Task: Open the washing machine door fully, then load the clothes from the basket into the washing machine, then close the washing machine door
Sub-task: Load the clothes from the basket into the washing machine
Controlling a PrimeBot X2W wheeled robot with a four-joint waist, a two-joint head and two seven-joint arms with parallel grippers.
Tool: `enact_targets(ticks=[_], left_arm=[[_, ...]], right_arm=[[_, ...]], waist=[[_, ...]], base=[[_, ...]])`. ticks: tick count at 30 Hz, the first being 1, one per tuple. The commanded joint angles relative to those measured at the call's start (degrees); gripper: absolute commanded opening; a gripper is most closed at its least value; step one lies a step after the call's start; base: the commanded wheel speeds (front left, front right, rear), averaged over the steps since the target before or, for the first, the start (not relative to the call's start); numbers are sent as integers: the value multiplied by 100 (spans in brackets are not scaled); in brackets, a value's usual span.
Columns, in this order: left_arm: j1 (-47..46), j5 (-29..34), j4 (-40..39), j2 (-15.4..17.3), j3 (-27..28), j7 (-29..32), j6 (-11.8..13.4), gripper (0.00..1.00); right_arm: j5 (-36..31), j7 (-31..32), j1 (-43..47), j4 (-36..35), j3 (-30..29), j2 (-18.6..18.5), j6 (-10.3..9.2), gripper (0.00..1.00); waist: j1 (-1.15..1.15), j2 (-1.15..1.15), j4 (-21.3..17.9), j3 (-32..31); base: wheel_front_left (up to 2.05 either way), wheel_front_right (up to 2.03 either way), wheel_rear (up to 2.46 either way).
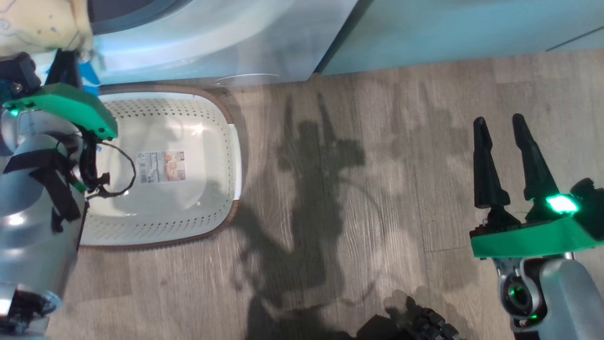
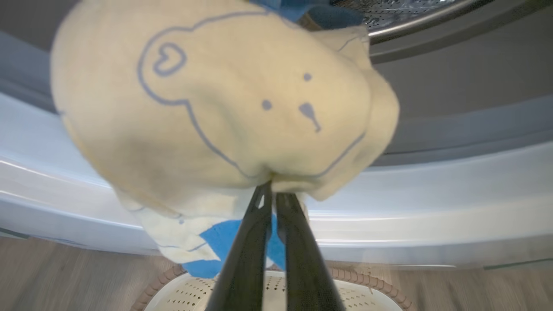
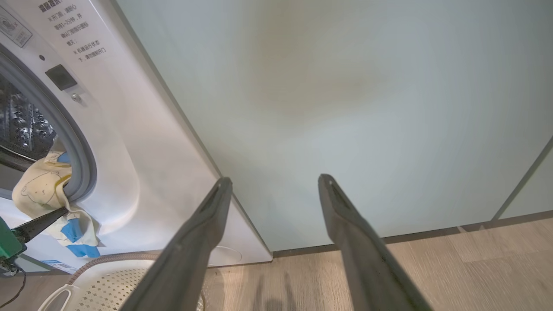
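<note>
A pale yellow garment (image 2: pixel 224 112) with a bear print and blue patches hangs from my left gripper (image 2: pixel 273 190), which is shut on its lower fold. It is held at the lower lip of the washing machine (image 1: pixel 212 42) opening, against the grey gasket (image 3: pixel 84 168), with the steel drum (image 2: pixel 410 8) just beyond. The same garment (image 3: pixel 41 185) bulges in front of the drum in the right wrist view. Directly below stands the cream basket (image 1: pixel 207 118), bare inside down to its label. My right gripper (image 1: pixel 502 125) hovers open over the floor, far right of the basket. The washing machine door is out of view.
Pale green cabinet doors (image 3: pixel 345 108) stand right of the washer, facing my right gripper. Wood-look floor (image 1: pixel 354 189) stretches between the basket and my right arm, with my shadow on it. A dark part of my base (image 1: pixel 420 323) shows at the bottom edge.
</note>
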Motion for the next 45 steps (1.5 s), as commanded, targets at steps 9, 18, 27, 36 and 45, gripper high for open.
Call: enact_targets(ticks=[9,18,27,36,45], left_arm=[[847,1,-2195,743,113,897,245,0],[1273,61,-4507,1593,440,2174,727,0],[527,46,-4833,2376,679,3135,674,0],[-691,-81,-3634,2733,488,3701,211,0],[-1867,195,-2766,2826,152,3760,-52,0]], right_arm=[[-85,-38,83,-217,-51,-62,-16,100],[-40,-38,3,-233,23,-62,-16,100],[182,-38,-149,-224,198,-62,-16,100],[383,-38,-191,-237,351,-62,-16,100],[539,-38,-209,-264,492,-62,-16,100]], waist=[[0,0,292,-28],[0,0,284,53],[0,0,-64,218],[0,0,-489,389],[0,0,-780,555]], base=[[0,0,0],[0,0,0],[0,0,0],[0,0,0],[0,0,0]])
